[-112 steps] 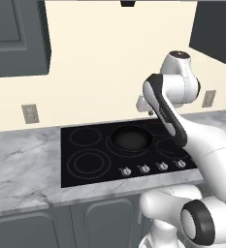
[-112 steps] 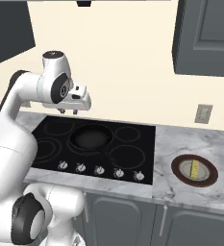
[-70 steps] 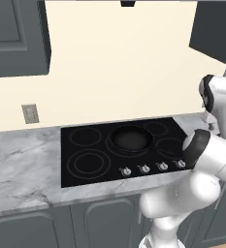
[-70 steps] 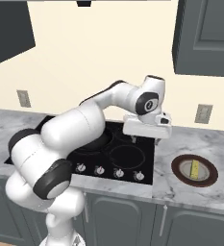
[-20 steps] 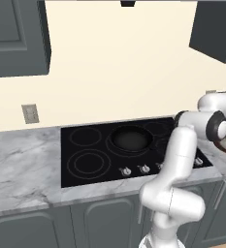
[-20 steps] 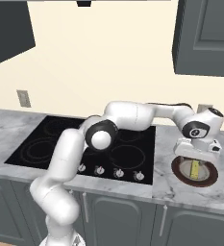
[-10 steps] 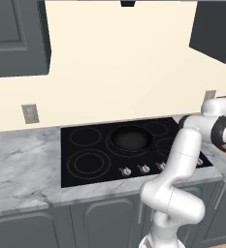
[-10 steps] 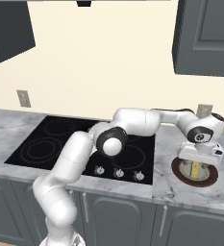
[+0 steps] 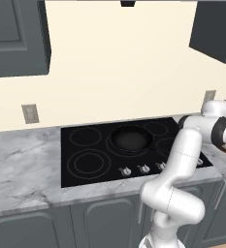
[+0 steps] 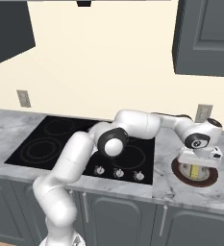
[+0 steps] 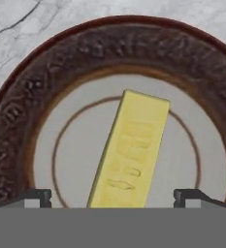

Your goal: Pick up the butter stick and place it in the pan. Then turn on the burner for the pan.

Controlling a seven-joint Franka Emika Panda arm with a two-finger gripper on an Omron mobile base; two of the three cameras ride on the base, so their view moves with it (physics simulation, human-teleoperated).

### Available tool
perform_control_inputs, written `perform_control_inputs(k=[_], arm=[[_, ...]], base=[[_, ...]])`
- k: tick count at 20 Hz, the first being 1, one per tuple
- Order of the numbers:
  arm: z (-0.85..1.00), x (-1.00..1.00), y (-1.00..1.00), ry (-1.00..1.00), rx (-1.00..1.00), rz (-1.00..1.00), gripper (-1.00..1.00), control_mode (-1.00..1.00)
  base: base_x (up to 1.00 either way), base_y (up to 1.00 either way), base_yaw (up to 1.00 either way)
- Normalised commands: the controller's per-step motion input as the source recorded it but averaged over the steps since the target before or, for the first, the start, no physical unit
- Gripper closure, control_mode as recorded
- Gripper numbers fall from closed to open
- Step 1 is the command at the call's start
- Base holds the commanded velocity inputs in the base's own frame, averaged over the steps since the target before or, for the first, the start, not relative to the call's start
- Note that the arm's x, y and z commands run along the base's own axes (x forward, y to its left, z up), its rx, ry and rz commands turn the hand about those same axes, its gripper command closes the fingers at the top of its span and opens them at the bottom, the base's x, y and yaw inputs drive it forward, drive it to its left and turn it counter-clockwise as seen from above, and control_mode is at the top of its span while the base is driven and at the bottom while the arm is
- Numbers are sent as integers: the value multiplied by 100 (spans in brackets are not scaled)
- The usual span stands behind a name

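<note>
Yellow butter (image 11: 130, 151) lies slanted in brown-rimmed bowl (image 11: 17, 121) on marble counter (image 10: 180, 190) | gripper (image 11: 112, 196) hangs just above it, fingers spread wide either side, seemingly not touching | black pan (image 9: 131, 139) sits on cooktop (image 9: 85, 164), well apart

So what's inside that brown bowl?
A butter stick lies slanted on the pale floor of the bowl. The open gripper hangs right over it, not touching. The stick's near end runs behind the grey gripper body, so that part is hidden.
</note>
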Motion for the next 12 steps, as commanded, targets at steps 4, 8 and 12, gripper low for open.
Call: perform_control_inputs(k=[4, 8, 12], arm=[[-23, 0, 0, -1, 0, 0, -100, -100], [-19, 0, 0, -1, 0, 0, 100, -100], [0, 0, 0, 0, 0, 0, 100, -100]], base=[[0, 0, 0], [0, 0, 0], [0, 0, 0]])
